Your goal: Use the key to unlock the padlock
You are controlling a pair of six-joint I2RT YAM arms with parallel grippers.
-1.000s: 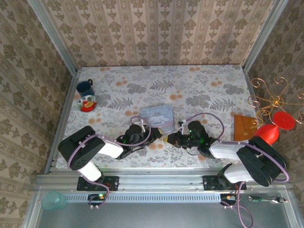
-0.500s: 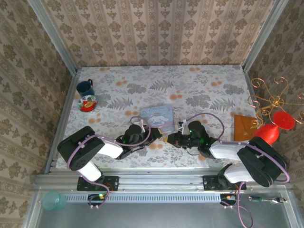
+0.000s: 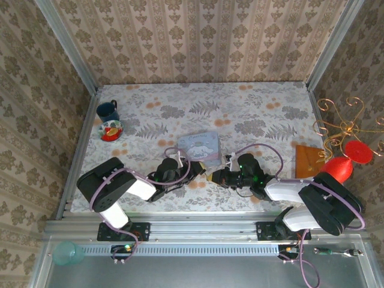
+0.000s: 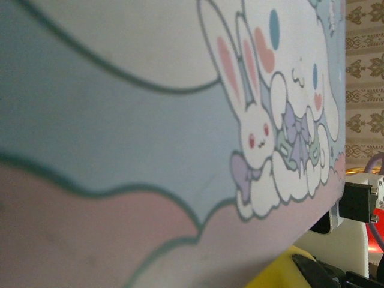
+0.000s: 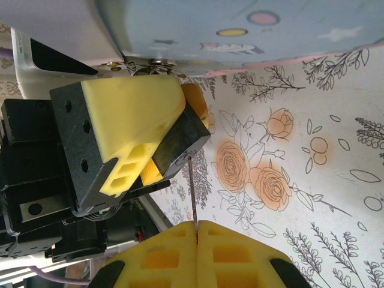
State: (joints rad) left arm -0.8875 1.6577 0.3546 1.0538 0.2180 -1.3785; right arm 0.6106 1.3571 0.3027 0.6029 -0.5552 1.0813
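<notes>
In the right wrist view the padlock [image 5: 180, 143], a small black block, sits clamped between the yellow pads of my left gripper [image 5: 171, 141], just below the edge of the pale blue cartoon tin [image 5: 240, 24]. The key's [image 5: 191, 192] thin metal blade runs from my shut right gripper [image 5: 196, 231] up to the padlock's underside, its tip at the lock. From above, the left gripper [image 3: 193, 170] and right gripper [image 3: 211, 176] meet tip to tip in front of the tin [image 3: 200, 146]. In the left wrist view the tin's lid [image 4: 150, 120] is very close.
A blue mug [image 3: 108, 110] and a small dish of colourful bits [image 3: 110, 130] stand at the far left. At the right edge are an orange-brown board [image 3: 309, 161], a red object [image 3: 343, 167] and a gold wire stand [image 3: 342, 123]. Wallpapered walls enclose the floral table [image 3: 252, 114].
The left arm's elbow has edged slightly to the right. Both grippers stay together in front of the tin with their grips unchanged.
</notes>
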